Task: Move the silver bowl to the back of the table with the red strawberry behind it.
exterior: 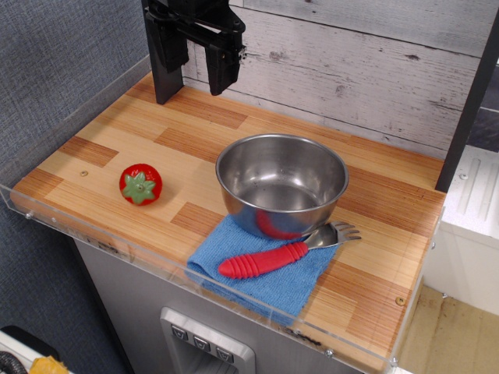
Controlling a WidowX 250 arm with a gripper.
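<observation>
The silver bowl stands upright near the middle of the table, its front edge resting on a blue cloth. It looks empty inside. The red strawberry with its green leaf cap lies on the wood to the left of the bowl, near the left front edge. My gripper hangs above the back left of the table, well away from both. Its two black fingers stand apart and hold nothing.
A fork with a red ribbed handle lies on the blue cloth, its metal tines next to the bowl's right front. A clear acrylic rim edges the table. A grey plank wall stands behind.
</observation>
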